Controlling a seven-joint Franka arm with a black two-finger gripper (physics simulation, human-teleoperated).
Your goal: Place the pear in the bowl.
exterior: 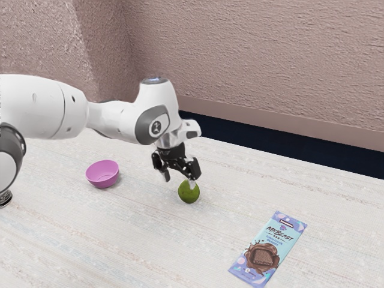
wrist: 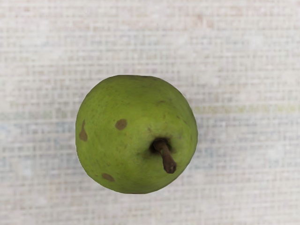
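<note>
Plainly, rounded green pear (wrist: pixel 136 108), brown flecks, smooth pink bowl (exterior: pixel 102 174), woven-looking tabletop (exterior: pixel 138 240), open hand (exterior: pixel 179 180) above pear

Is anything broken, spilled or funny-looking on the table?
Nothing looks spilled or broken. The round green pear has a few brown spots, the round pink bowl stands upright, and the blue-and-purple chocolate bar lies flat.

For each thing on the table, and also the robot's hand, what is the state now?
Hand: open, just above the pear, holding nothing.
Pear: whole, brown-spotted, stem end up, on the table, outside the bowl.
Bowl: upright, empty.
Chocolate bar: in its wrapper, lying flat, printed side up.
</note>
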